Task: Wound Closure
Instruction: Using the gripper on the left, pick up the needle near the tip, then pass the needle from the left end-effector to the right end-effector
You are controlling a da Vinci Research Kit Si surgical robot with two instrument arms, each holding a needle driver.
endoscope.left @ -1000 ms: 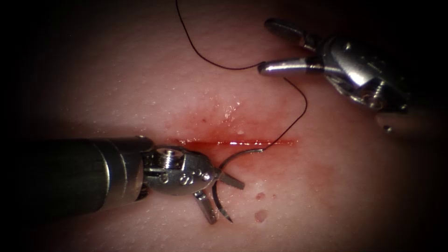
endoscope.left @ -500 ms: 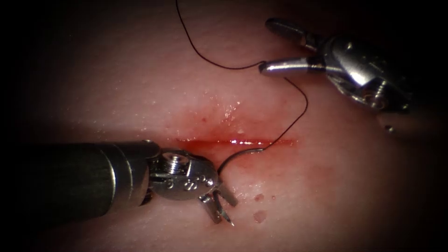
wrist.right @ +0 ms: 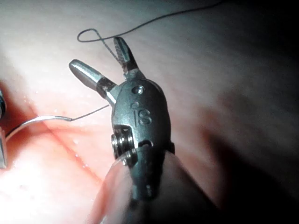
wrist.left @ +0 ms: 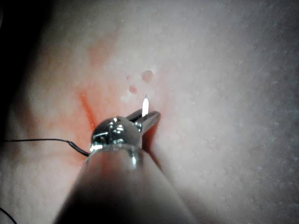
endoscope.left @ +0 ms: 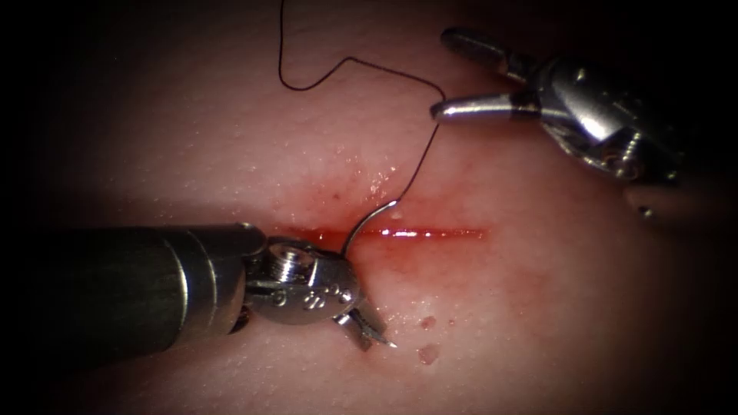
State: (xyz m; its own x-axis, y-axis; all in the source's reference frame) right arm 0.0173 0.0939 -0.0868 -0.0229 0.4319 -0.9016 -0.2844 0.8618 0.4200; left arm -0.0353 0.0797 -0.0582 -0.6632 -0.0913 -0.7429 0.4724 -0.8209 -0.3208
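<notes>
Endoscope view: your left tool [endoscope.left: 367, 332] has clamped the needle [endoscope.left: 361, 227] near its tip at 6 o'clock of the cut [endoscope.left: 400, 233]; needle free of the tissue [endoscope.left: 231, 154]. Right tool [endoscope.left: 453, 77] gapes wide, empty, thread [endoscope.left: 419, 165] draped across it. Regrasp needs care.

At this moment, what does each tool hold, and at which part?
The left tool grips the needle near its point, outside the tissue. The right tool is open, holding nothing.

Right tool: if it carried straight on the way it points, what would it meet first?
Probably the thread, draped by the tip of the right tool, whose jaws stand open; beyond that, bare tissue. Depth is unclear.
</notes>
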